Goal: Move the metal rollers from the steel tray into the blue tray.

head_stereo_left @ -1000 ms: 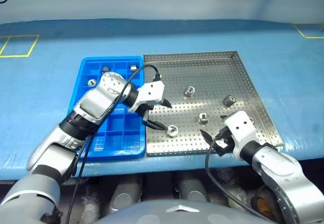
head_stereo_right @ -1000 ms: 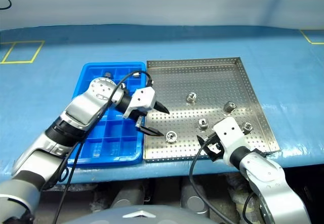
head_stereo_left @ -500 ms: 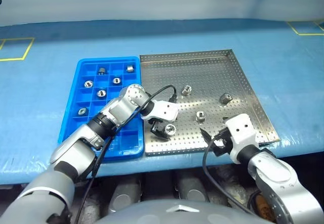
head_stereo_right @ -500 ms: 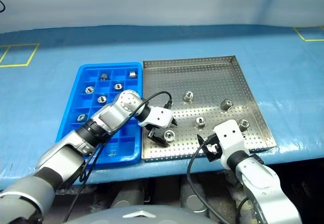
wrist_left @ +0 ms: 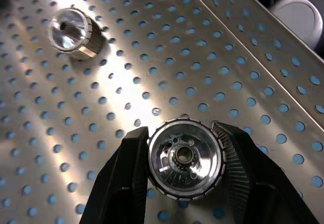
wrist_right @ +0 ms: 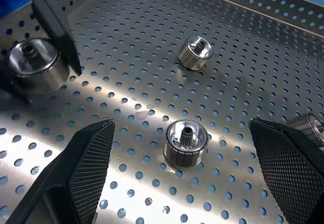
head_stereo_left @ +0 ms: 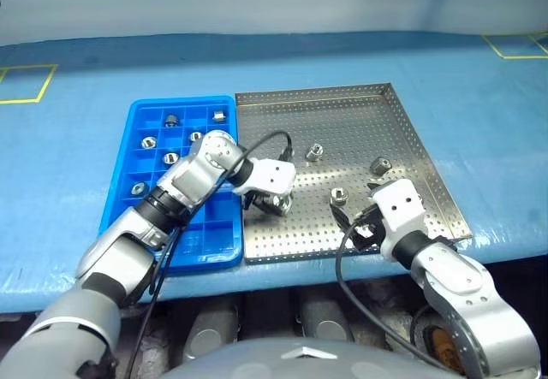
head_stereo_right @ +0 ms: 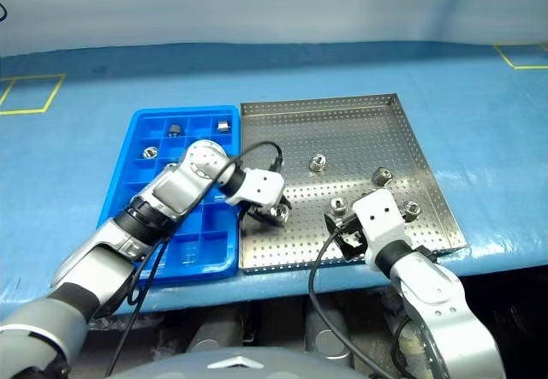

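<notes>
My left gripper (head_stereo_left: 276, 204) is shut on a metal roller (wrist_left: 185, 158) at the left front of the steel tray (head_stereo_left: 342, 122); its ribbed rim sits between both fingers. Three more rollers lie loose on the perforated floor: one (head_stereo_left: 314, 151) toward the back, one (head_stereo_left: 378, 166) to the right, one (head_stereo_left: 338, 196) near the front. My right gripper (head_stereo_left: 353, 227) stands open just in front of that last roller (wrist_right: 187, 142), its fingers wide on either side. The blue tray (head_stereo_left: 128, 216) lies against the steel tray's left side, with several rollers (head_stereo_left: 170, 157) in its far compartments.
A further roller (head_stereo_right: 412, 210) sits near the steel tray's right front corner. The pale blue table covering (head_stereo_left: 479, 114) spreads around both trays, with yellow tape marks (head_stereo_left: 21, 97) at the far left and far right. The table's front edge runs just below the trays.
The left gripper came down over the roller at the tray's left front and shut on it. The right gripper edged in toward the front roller, still open. The head view shifted.
</notes>
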Controlling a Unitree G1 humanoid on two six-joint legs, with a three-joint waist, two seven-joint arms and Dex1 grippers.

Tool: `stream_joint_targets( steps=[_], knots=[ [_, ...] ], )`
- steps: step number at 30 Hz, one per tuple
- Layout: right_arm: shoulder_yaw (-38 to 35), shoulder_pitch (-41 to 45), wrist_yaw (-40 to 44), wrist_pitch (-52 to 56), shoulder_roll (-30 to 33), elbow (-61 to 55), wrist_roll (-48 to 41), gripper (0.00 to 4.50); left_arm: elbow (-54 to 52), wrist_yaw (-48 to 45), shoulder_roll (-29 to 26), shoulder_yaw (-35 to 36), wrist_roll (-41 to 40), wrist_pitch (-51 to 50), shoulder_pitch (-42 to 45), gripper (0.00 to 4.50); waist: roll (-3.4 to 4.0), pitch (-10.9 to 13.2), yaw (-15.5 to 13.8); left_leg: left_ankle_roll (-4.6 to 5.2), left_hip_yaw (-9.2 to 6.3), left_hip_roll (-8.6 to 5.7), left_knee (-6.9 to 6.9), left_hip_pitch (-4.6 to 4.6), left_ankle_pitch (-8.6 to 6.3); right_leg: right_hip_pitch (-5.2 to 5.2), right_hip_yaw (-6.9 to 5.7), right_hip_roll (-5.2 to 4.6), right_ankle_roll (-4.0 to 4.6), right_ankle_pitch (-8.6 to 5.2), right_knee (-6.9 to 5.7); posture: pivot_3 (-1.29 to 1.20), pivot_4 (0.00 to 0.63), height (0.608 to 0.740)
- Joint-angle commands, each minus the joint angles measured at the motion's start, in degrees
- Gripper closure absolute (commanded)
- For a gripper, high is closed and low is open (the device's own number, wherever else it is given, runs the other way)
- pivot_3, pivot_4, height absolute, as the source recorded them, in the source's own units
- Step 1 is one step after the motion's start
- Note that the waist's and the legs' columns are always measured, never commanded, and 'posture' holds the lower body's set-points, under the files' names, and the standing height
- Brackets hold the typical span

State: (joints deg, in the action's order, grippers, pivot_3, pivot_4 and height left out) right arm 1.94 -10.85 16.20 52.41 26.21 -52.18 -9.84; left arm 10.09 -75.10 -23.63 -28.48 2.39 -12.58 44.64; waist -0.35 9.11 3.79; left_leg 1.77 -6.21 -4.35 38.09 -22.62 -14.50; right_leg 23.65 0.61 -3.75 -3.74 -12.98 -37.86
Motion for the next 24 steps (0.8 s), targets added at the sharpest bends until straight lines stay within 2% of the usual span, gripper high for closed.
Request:
stream_joint_targets(
  steps=[1, 6, 13, 19, 24],
  knots=[
    [3.1, 5.1, -0.2, -1.3, -1.8, 0.5, -0.5, 0.00, -7.7, 8.8, -0.3, 10.7, -3.4, -7.4, 0.7, 2.78, 0.00, 0.0, 0.0, 0.00, 0.00, 0.00, -0.01, 0.01, 0.00, 0.01, 0.01, 0.00, 0.00, 0.00, -0.01, -0.05, 0.150, 0.740],
    [10.4, 13.8, -0.4, -1.8, -6.3, 5.2, -0.3, 0.00, -17.6, 19.1, -6.0, 18.8, -0.4, -16.5, -6.0, 2.78, 0.05, 0.0, 0.0, -0.10, -0.01, 0.06, -0.17, 0.10, 0.06, 0.06, 0.09, 0.10, 0.05, 0.02, -0.04, 0.02, 0.150, 0.740],
    [20.0, 24.1, 1.4, -5.6, -11.9, 14.7, 1.0, 0.00, -34.0, 26.8, -13.4, 28.2, -0.9, -29.8, -22.7, 2.78, 0.01, 0.0, -2.6, -0.43, -0.05, 0.09, -0.28, 0.04, 0.24, 0.16, 0.09, 0.15, 0.22, 0.12, -0.03, 0.09, 0.150, 0.740],
    [23.4, 27.0, 5.4, -9.1, -11.9, 18.4, 0.4, 0.00, -43.9, 30.6, -16.6, 32.6, -1.6, -37.6, -33.8, 2.78, -0.02, 0.0, -5.1, -0.45, -0.20, 0.01, -0.26, 0.05, 0.22, 0.20, -0.03, 0.06, 0.22, 0.12, 0.08, 0.15, 0.150, 0.740],
    [24.2, 27.6, 8.5, -11.2, -11.5, 20.1, -0.4, 0.00, -49.2, 33.2, -17.6, 33.5, -2.2, -42.4, -40.0, 2.78, -0.01, 0.0, -6.1, -0.52, -0.22, 0.01, -0.28, 0.06, 0.26, 0.19, -0.05, 0.08, 0.29, 0.16, 0.04, 0.18, 0.150, 0.740]
  ],
)
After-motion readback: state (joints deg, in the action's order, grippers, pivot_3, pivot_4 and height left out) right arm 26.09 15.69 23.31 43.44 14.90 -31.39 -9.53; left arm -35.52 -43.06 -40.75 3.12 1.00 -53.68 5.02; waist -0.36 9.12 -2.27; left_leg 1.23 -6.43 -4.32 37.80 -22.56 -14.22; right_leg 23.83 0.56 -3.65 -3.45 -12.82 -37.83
